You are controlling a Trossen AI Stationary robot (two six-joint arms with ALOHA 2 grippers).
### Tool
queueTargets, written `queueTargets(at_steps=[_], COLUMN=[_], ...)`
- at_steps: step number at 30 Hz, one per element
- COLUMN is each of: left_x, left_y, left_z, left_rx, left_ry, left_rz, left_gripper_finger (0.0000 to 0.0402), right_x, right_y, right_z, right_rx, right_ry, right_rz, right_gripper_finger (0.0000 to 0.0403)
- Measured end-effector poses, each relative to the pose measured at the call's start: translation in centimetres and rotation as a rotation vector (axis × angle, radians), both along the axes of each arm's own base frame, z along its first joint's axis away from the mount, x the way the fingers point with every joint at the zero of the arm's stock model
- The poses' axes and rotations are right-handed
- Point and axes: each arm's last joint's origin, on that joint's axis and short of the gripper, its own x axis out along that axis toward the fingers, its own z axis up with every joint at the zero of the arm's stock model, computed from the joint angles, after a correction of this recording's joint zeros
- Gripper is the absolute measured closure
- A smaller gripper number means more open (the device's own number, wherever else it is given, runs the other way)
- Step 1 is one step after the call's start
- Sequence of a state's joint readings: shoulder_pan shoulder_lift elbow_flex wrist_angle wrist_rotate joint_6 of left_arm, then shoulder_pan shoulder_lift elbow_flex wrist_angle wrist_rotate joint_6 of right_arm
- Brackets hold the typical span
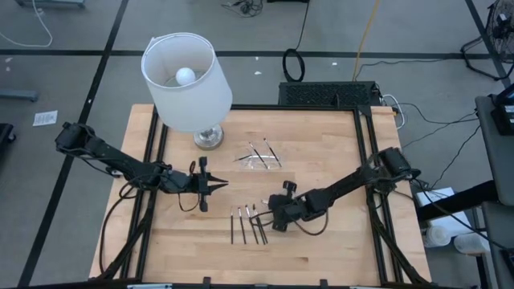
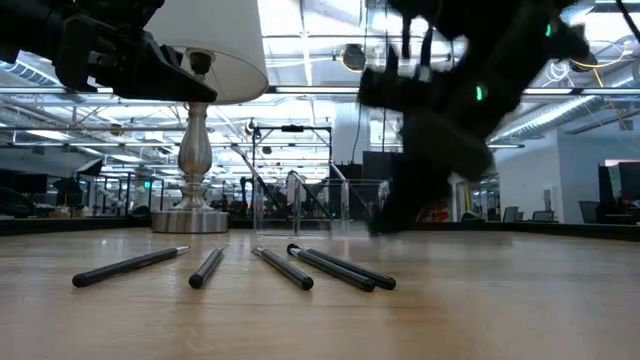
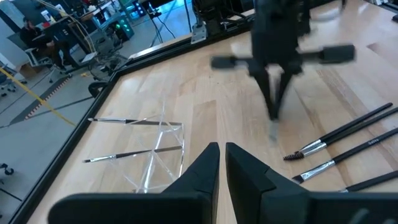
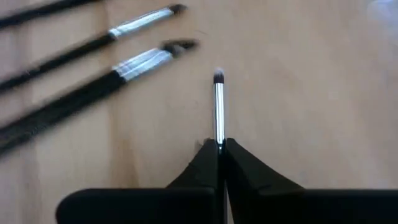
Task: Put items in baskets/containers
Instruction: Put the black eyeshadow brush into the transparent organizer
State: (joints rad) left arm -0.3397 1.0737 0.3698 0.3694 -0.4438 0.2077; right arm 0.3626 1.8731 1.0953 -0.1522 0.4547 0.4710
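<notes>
I am working in a robotics lab or open workshop hall. Past the wooden counter (image 2: 320, 310), toward twelve o'clock, I see exposed ceiling trusses with strip lights (image 2: 330, 95), more workstations and office chairs (image 3: 102, 46), and cables (image 1: 293, 64) trailing over grey floor.

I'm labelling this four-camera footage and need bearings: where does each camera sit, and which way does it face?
High: overhead, straight down; both arms, lamp, clear tray.
Low: table height, looking level into the room; brushes lie in front.
Left wrist: past the left gripper toward the tray.
Right wrist: right gripper shut on a brush.
Shared: high and left wrist both show the tray.
</notes>
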Motion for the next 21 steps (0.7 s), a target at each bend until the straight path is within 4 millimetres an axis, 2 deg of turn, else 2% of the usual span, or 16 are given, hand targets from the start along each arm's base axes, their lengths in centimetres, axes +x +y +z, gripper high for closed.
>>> queueTargets(at_steps=[4, 8, 11, 14, 18, 21], left_x=[0.0, 0.0, 0.0, 0.0, 0.0, 0.0], left_y=[0.0, 0.0, 0.0, 0.0, 0.0, 0.0], left_z=[0.0, -0.1, -0.1, -0.1, -0.1, 0.0], left_rx=[-0.001, 0.000, -0.001, -0.002, 0.002, 0.004], left_ry=[0.002, 0.008, 0.008, 0.007, 0.006, 0.002], left_rz=[0.000, -0.002, -0.002, -0.002, -0.003, -0.003], left_gripper_finger=[0.0364, 0.0364, 0.0364, 0.0364, 0.0364, 0.0364], right_x=[0.1, -0.7, -1.7, -3.6, -6.7, -7.6], right_y=[-0.3, -1.0, -2.2, -4.3, -7.2, -8.9], right_z=[4.3, 6.7, 8.4, 8.0, 7.3, 5.9], right_rx=[-0.077, -0.144, -0.158, -0.161, -0.112, -0.092], right_ry=[-0.198, -0.332, -0.531, -0.719, -1.069, -1.153], right_rz=[-0.023, -0.054, -0.101, -0.138, -0.159, -0.140], right_gripper_finger=[0.0401, 0.0402, 0.0402, 0.0402, 0.0402, 0.0402])
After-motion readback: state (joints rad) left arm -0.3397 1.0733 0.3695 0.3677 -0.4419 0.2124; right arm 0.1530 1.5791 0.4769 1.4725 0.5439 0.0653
